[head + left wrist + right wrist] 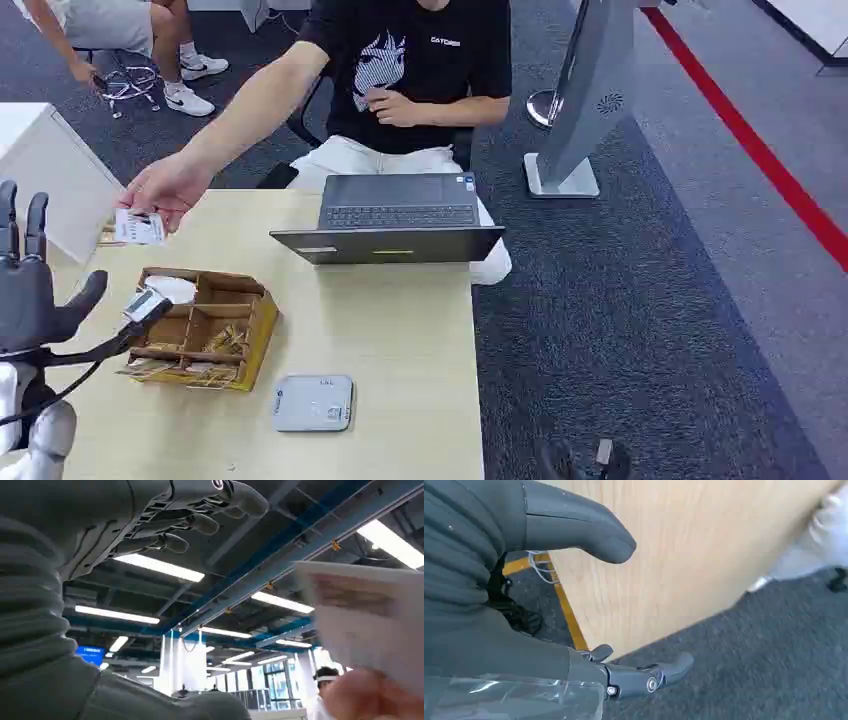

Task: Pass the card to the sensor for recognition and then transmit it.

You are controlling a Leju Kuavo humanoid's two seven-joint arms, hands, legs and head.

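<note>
A person's hand (165,190) holds the card (138,228) out over the table's (400,340) far left corner, pinched by its upper edge. The robot's left hand (28,290) stands raised at the table's left edge, just short of the card and not touching it, fingers apart and upright, thumb stretched toward the card, holding nothing. In the left wrist view the card (372,622) appears blurred and close, apart from the spread fingers (197,524). The white sensor (313,403) lies flat near the table's near edge. A wooden organizer box (205,330) sits between the card and the sensor. An open laptop (395,215) rests at the far edge. The right hand (589,605) hangs beside the table's side panel above the carpet, fingers loosely spread and holding nothing.
</note>
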